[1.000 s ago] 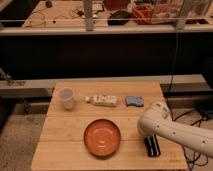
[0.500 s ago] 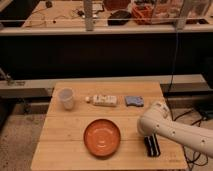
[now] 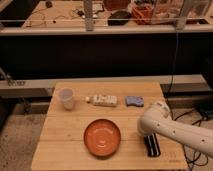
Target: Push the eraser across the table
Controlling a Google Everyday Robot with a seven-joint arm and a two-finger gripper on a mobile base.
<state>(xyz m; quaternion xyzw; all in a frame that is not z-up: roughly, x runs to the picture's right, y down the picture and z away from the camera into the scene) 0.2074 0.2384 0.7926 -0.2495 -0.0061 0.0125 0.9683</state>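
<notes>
The eraser [image 3: 152, 144] is a small black oblong block with pale stripes, lying lengthwise near the front right of the light wooden table [image 3: 65, 145], just right of the orange plate. My white arm [image 3: 170, 127] reaches in from the right and bends down over it. The gripper [image 3: 149, 133] sits at the arm's lower end, right at the far end of the eraser and mostly covered by the arm. Whether it touches the eraser I cannot tell.
An orange plate [image 3: 102, 137] sits front centre. At the back of the table are a translucent cup [image 3: 66, 98], a white bottle lying on its side and a small blue-grey pad [image 3: 134, 101]. A dark shelf unit rises behind the table.
</notes>
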